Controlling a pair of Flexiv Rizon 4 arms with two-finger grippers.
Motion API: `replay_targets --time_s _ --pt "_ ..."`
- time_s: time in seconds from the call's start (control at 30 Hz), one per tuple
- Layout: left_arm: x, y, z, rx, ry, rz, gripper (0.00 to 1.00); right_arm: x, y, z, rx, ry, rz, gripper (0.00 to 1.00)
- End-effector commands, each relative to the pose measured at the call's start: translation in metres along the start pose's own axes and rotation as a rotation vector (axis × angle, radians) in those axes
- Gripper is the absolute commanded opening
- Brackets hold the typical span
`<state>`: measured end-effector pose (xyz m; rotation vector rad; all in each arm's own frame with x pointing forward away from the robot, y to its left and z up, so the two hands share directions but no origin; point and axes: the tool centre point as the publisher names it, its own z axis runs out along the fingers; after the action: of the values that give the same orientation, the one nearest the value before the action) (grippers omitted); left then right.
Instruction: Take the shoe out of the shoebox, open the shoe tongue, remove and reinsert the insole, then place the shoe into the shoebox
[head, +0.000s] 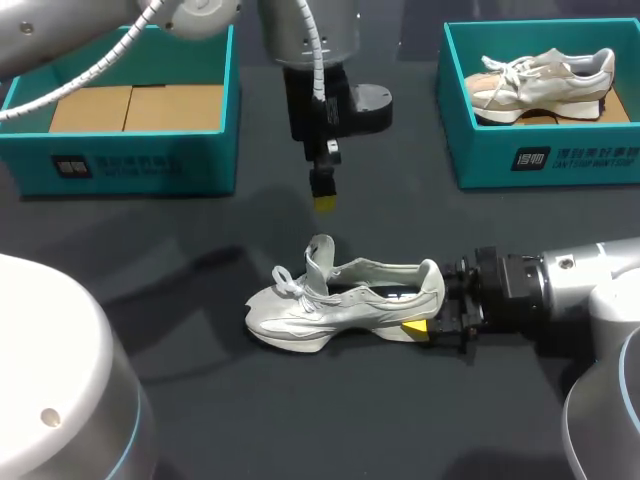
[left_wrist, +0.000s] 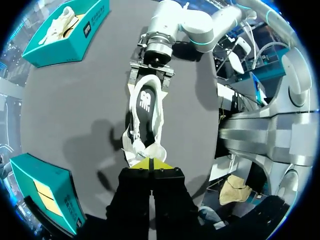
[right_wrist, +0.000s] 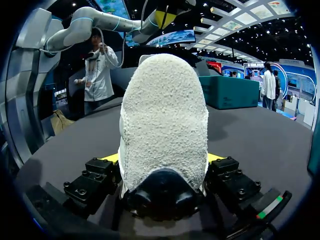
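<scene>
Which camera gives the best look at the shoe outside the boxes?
The head view: the whole shoe shows side-on, laces to heel. The left wrist view looks down into its opening; the right wrist view shows only its heel.

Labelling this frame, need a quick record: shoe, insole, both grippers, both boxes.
shoe: white, upright on the table, tongue raised
insole: dark, seated inside the shoe
right gripper: shut on the shoe's heel
left gripper: shut, empty, above the tongue
left box: teal, cardboard insert, no shoe
right box: teal, holds a second shoe, beige
</scene>
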<state>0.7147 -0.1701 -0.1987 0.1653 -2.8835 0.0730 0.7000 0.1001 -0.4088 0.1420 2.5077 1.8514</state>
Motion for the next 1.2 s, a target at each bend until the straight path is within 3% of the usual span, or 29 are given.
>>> replay_targets --time_s 0.03,0.27,0.77,1.0,1.2 --pt "0.008 -0.007 0.015 0.010 -0.040 0.041 0.00 0.000 0.000 -0.001 0.003 -0.001 0.000 0.00" --pt "0.022 -0.028 0.045 0.037 -0.051 0.104 0.00 0.000 0.000 -0.001 0.003 -0.001 0.000 0.00" --pt "0.022 -0.028 0.045 0.037 -0.051 0.104 0.00 0.000 0.000 -0.001 0.003 -0.001 0.000 0.00" --pt "0.013 -0.060 0.069 0.036 -0.051 0.115 0.00 0.000 0.000 -0.001 0.003 -0.001 0.000 0.00" --pt "0.004 -0.072 0.092 0.025 -0.044 0.137 0.00 0.000 0.000 -0.001 0.003 -0.001 0.000 0.00"
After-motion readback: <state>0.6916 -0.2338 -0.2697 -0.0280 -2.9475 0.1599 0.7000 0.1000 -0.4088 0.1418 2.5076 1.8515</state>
